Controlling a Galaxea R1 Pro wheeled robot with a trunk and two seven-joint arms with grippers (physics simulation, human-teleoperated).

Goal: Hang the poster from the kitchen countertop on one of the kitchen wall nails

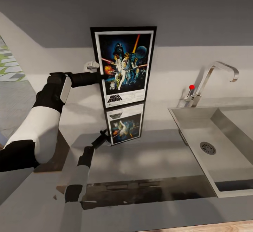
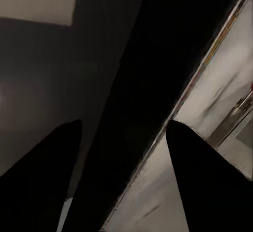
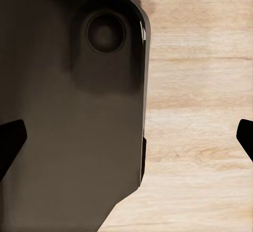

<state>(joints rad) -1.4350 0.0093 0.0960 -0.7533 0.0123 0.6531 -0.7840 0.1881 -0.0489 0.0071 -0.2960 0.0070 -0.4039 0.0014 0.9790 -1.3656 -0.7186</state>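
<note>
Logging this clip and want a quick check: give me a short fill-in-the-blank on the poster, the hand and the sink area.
1. The left hand grips the poster at its ____ edge.
2. The glossy countertop shows the poster's ____.
3. The tap carries a ____ knob.

Missing words: left; reflection; red

wall [image 1: 196,17]: pale grey | sink [image 1: 225,144] + chrome tap [image 1: 214,79] | floor [image 3: 200,110]: light wood
</note>
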